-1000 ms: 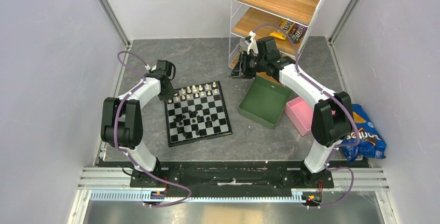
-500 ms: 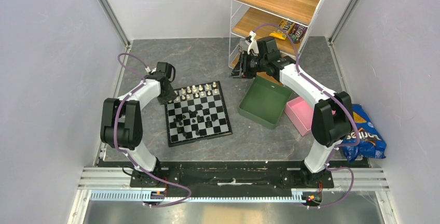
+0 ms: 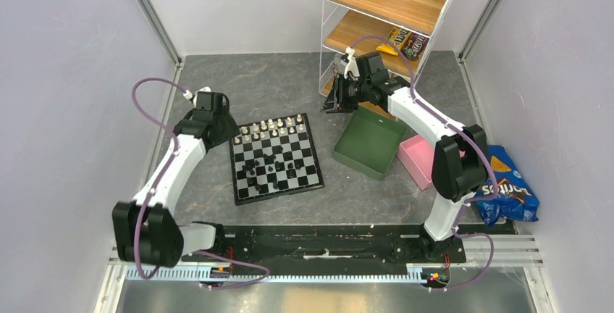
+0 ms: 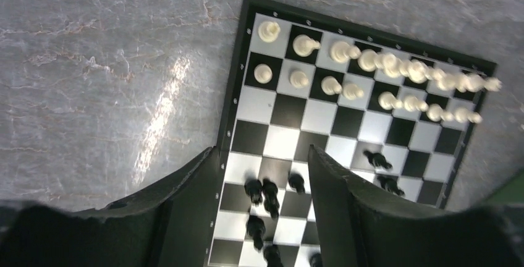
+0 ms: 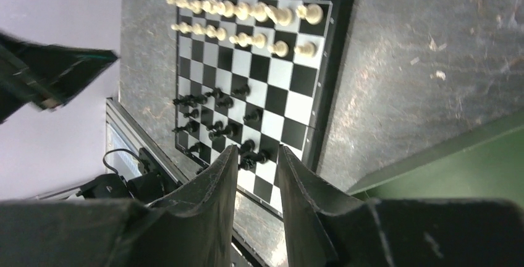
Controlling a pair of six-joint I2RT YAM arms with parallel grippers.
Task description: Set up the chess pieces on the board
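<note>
A glossy chequered board (image 4: 318,117) lies on a mottled grey table (image 4: 92,63). Rounded cream pieces (image 4: 340,50) line two rows; black pieces (image 4: 270,196) scatter. The left gripper (image 4: 262,156) gapes wide, empty; the right gripper (image 5: 256,149) stands narrow, empty.

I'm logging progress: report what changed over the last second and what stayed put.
The left end effector lifted away from the far-left corner of the board, drawing back leftward, and opened; it holds nothing now. The elbow of the left arm swung down toward the base. The right end effector, chess pieces and board hardly moved.
</note>
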